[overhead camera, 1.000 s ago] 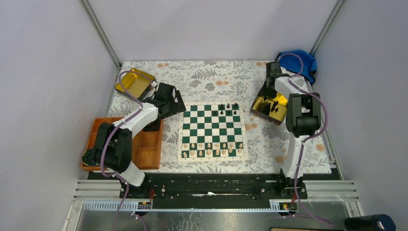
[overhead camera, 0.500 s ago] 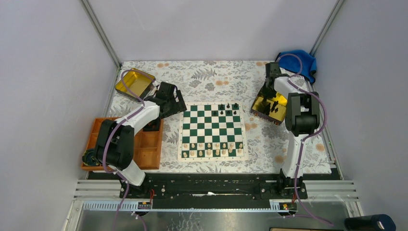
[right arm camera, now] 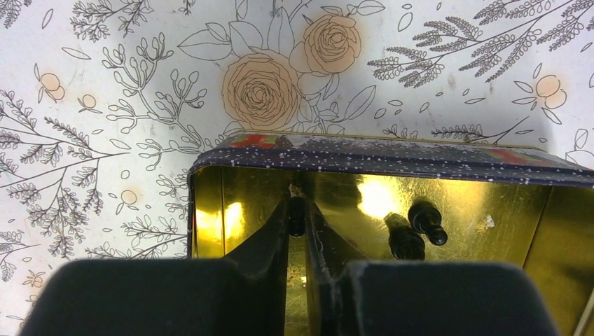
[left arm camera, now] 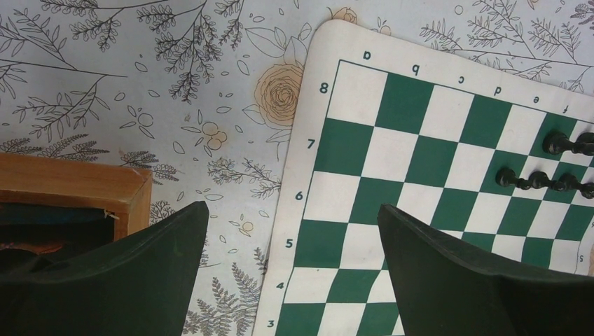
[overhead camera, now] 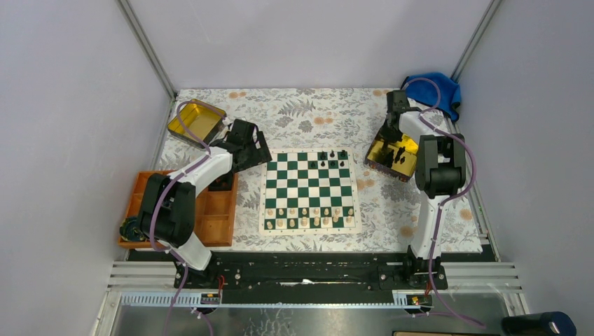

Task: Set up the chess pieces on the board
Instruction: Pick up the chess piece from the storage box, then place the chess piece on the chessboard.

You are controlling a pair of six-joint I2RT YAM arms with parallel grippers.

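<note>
Only wrist-visible, right gripper (right arm camera: 297, 207) pinching chess piece (right arm camera: 297, 222)

Floral tablecloth (overhead camera: 308, 112), left gold tin (overhead camera: 197, 120), right gold tin (right arm camera: 392, 157), orange compartment tray (overhead camera: 218, 210), blue cloth (overhead camera: 438, 85)

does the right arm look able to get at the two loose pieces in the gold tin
Probably yes: the right end effector is inside the open gold tin, and the two loose pieces lie bare beside it. But it looks closed on another black piece, which must go first.
</note>
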